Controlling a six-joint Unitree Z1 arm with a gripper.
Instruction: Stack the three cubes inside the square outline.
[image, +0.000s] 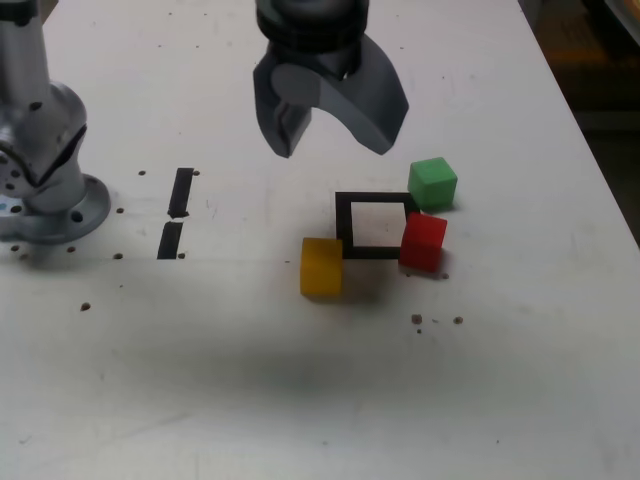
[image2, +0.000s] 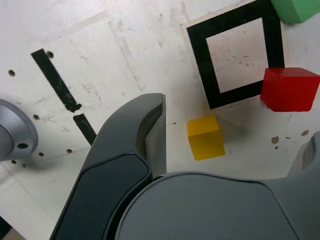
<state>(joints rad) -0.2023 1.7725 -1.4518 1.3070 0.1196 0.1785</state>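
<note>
Exterior view: the gripper (image: 330, 125) hangs wide open and empty at upper centre, above the square outline (image: 375, 225), which is still empty; yellow cube (image: 321, 267), red cube (image: 424, 242) and green cube (image: 433, 184) sit at its edges. First pick not yet begun, I judge; next, descend over one cube. The wrist view shows red overlapping the tape

I see a red cube (image: 424, 241), a yellow cube (image: 322, 267) and a green cube (image: 433, 183). The square (image: 349, 226) is black with white inside. My gripper (image: 330, 125) is dark grey.
</note>
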